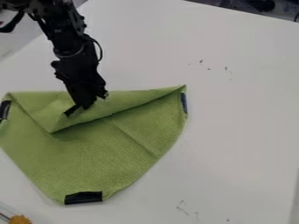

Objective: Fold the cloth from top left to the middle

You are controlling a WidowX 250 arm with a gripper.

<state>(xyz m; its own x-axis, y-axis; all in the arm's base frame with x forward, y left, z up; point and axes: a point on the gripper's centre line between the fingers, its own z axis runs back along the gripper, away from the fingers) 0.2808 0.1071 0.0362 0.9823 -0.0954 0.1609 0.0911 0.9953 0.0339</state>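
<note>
- Table point(234, 118): white, running under everything else, its far edge slanting down toward the right.
- Cloth point(99, 157): green, lying on the left part of the table, its left side at the view's edge. Its lower part narrows to a blunt, rounded end near the bottom, and a thin straight crease slants down to the right across its right half.
- Arm point(70, 48): black, coming in from the upper left and hanging down to the cloth's far side, a thin cable point(100, 50) looping out from its right.
- Flap point(50, 114): the far part of the cloth, turned over toward the middle. It makes a wide, shallow triangle, with its point left of the middle and a shadowed fold running from there up to the upper right corner.
- Gripper point(85, 105): black, tilted, over the flap. Whether it is apart, together or clamped on the cloth, I cannot tell.
- Patches: a black one point(83, 197) at the cloth's near end, a black one point(5, 109) at the left, a dark blue one point(184, 102) at the right corner.
- Orange thing point(19, 219): at the lower left, cut off by the view's bottom edge.
- Marks point(182, 210): small, dark, scattered near the bottom and at the upper right.
</note>
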